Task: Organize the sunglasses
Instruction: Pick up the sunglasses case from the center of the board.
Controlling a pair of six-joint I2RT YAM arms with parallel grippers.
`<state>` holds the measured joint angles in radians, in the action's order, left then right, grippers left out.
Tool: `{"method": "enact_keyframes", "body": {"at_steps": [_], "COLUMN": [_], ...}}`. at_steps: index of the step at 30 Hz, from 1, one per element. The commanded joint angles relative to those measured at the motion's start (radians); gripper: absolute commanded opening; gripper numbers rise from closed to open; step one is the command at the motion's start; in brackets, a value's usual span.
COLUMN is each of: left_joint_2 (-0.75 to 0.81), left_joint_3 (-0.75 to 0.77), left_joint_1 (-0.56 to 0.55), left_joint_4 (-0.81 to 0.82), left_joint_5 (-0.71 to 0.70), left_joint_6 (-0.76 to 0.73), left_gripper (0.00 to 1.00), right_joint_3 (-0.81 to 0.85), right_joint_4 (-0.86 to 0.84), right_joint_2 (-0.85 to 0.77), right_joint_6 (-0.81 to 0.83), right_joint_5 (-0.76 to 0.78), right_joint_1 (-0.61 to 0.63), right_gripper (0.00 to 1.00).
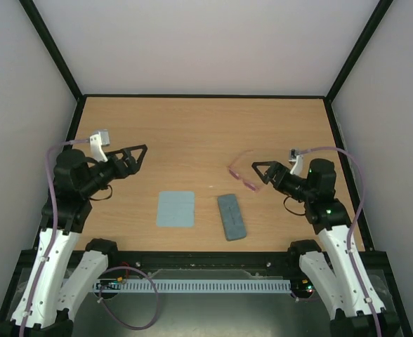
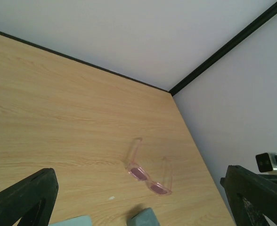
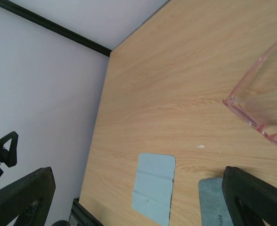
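While both arms hover low over the wooden table (image 1: 192, 126), each claw is spread wide and grips nothing. The left gripper (image 1: 140, 156) sits over the left side of the table, its two black fingers parted and pointing toward the middle, well apart from every object. The right gripper (image 1: 257, 174) is on the right side and points leftward, its fingers likewise fully parted. The sunglasses (image 1: 243, 175) lie on the bare wood right in front of those fingertips; from above I cannot tell whether a fingertip touches the pink frame, but the jaws are not closed on it. The left wrist view shows the glasses resting with their slim arms unfolded and the pinkish lenses facing the near edge of the table, and the right wrist view catches one translucent corner of the frame at its right edge. A flat pale blue-grey cloth (image 1: 175, 208) lies nearer the arm bases, left of centre, and a grey-blue oblong case (image 1: 232, 216) lies just to the right of it, set slightly askew. The sunglasses rest beyond the case, apart from it and farther from the cloth.
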<state>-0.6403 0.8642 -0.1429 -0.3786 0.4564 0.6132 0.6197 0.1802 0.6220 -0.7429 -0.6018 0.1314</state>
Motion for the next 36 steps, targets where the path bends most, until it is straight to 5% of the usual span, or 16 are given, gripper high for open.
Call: {"method": "enact_keyframes", "body": {"at_steps": [1,6,10,12,17,25,32,36], "left_joint_2": [-0.023,-0.080,-0.087,-0.090,-0.129,-0.084,-0.044,-0.044], "left_joint_3": [0.005,0.010,-0.008,-0.017,-0.005,-0.101,-0.170,-0.195], "left_joint_1": [-0.003,-0.003,-0.003,-0.003,-0.003,-0.016,-0.103,-0.245], "left_joint_4": [0.026,-0.016,0.001,0.025,0.014,0.012,0.010,-0.019], "left_joint_5": [0.051,0.011,-0.008,0.009,0.080,0.152,0.146,0.047], "left_joint_6": [0.021,0.006,0.006,0.016,0.022,0.038,0.047,0.077], "left_gripper": [0.99,1.00,1.00,0.99,0.99,0.99,1.00,0.99], "right_joint_3": [0.039,0.090,0.030,0.069,0.411,0.549,0.287,0.280], "right_joint_4": [0.044,0.013,-0.290,-0.263,0.153,0.532,0.339,0.401], "right_joint_2": [0.051,0.133,0.192,0.266,0.495,0.735,0.624,0.642], "right_joint_6": [-0.002,-0.038,-0.238,-0.216,0.063,0.025,-0.146,-0.137], "right_joint_5": [-0.070,-0.102,-0.229,-0.212,0.167,0.845,0.779,0.858], "right_joint_1": [0.005,0.005,0.013,0.057,0.431,0.928,0.967,0.967], "right_gripper": [0.99,0.99,0.99,0.99,0.99,0.99,0.99,0.99]}}
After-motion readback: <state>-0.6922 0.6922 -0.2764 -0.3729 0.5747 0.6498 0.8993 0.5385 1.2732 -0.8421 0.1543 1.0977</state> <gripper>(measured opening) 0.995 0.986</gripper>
